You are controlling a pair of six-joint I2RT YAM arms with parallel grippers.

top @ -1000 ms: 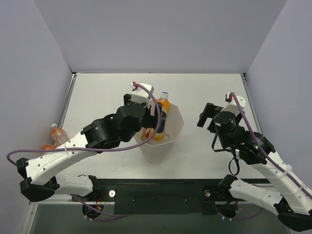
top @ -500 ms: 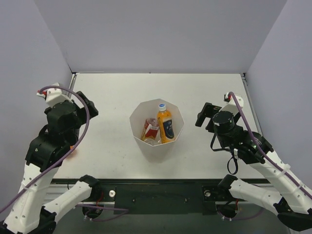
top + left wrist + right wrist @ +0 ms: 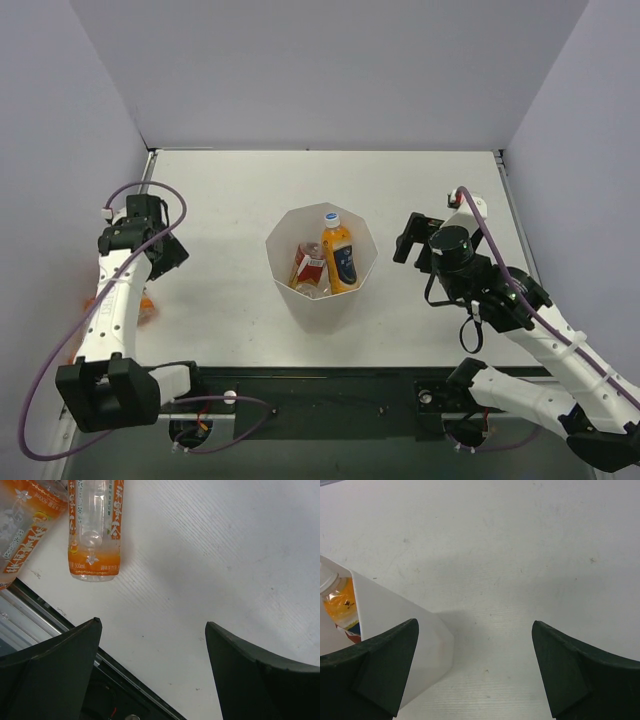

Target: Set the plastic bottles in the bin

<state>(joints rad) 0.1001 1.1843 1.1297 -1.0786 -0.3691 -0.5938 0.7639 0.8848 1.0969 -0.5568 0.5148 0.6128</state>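
Observation:
The white faceted bin (image 3: 300, 298) stands mid-table and holds an orange bottle with a dark blue label (image 3: 340, 254) and a red-labelled bottle (image 3: 309, 270). Its wall also shows in the right wrist view (image 3: 395, 625). My left gripper (image 3: 166, 248) is at the far left, open and empty. In its wrist view (image 3: 152, 622) two clear bottles with orange labels lie just ahead of it, one (image 3: 95, 527) nearer and one (image 3: 22, 530) further left. One of them peeks out beside the arm (image 3: 147, 305). My right gripper (image 3: 412, 238) (image 3: 475, 622) is open and empty, right of the bin.
The grey side wall stands close on the left of the left arm. The table's near edge and black rail (image 3: 75, 640) lie just behind the left fingers. Purple cables loop from both arms.
The left arm left the blue-labelled bottle in the bin, swung from over the bin to the far left and lowered toward the bottles there. The right gripper shifted slightly left.

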